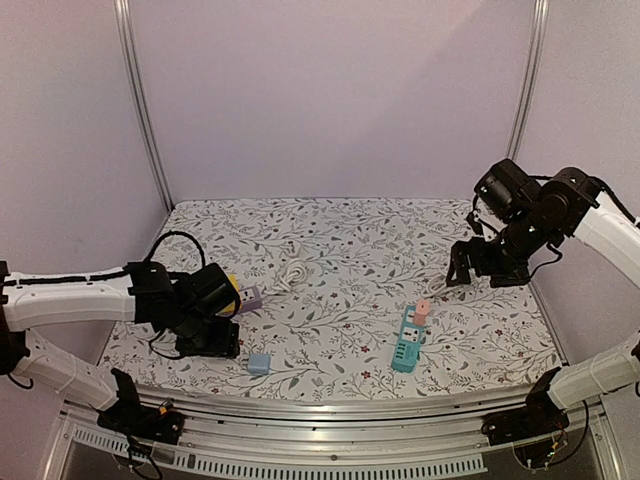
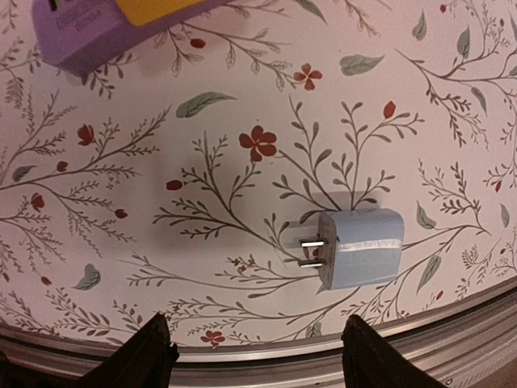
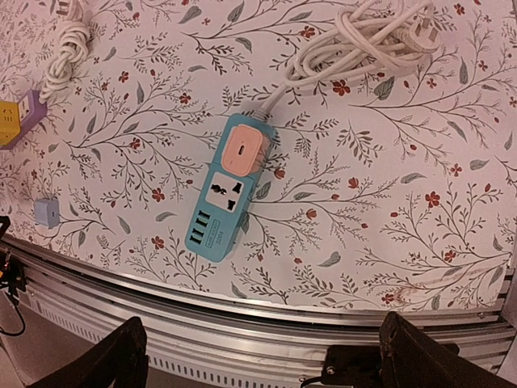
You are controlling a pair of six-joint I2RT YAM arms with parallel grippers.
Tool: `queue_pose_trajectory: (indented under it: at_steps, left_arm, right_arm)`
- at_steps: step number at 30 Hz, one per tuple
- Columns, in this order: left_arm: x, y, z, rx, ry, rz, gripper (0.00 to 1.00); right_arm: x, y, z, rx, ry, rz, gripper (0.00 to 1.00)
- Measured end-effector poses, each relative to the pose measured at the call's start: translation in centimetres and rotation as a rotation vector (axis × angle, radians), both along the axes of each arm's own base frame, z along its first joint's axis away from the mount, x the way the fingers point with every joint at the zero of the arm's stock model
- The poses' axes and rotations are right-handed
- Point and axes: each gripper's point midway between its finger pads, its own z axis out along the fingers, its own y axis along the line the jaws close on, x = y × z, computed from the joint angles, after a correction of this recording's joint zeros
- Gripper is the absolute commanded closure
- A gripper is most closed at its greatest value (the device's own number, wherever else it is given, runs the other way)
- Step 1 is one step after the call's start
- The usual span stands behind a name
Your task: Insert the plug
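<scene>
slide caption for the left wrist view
Left gripper, jaws open, hovers above a light blue plug lying on the floral table, prongs pointing left.

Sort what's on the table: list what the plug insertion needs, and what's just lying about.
For the job: blue two-pin plug; teal power strip, with one free socket, the likely target; left gripper, open over the plug.

Lying about: pink adapter, already in the strip; purple-and-yellow socket cube, though it might serve instead; coiled white cables.

left arm (image 1: pixel 70 298) low, jaws apart | right arm (image 1: pixel 612 228) raised, jaws apart
</scene>
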Motion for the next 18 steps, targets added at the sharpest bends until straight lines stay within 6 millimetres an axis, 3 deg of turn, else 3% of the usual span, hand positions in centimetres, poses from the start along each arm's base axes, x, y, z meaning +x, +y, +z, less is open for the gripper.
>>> queue_pose_trajectory:
  at_steps: [8,13,18]
  left_arm:
    - [-0.5,-3.6,-5.0,-0.004,0.149,-0.058,0.31]
    - [-0.2,-6.4,-5.3,-0.101,0.166,-0.096,0.31]
    - [-0.3,-7.5,-5.9,-0.135,0.185,-0.107,0.32]
  right_arm:
    - [-0.6,-0.7,1.3,0.026,-0.053,-0.006,0.01]
    - [-0.6,-0.8,1.5,0.035,-0.057,-0.029,0.01]
    - [-0.4,-0.8,2.0,0.054,-0.062,-0.064,0.01]
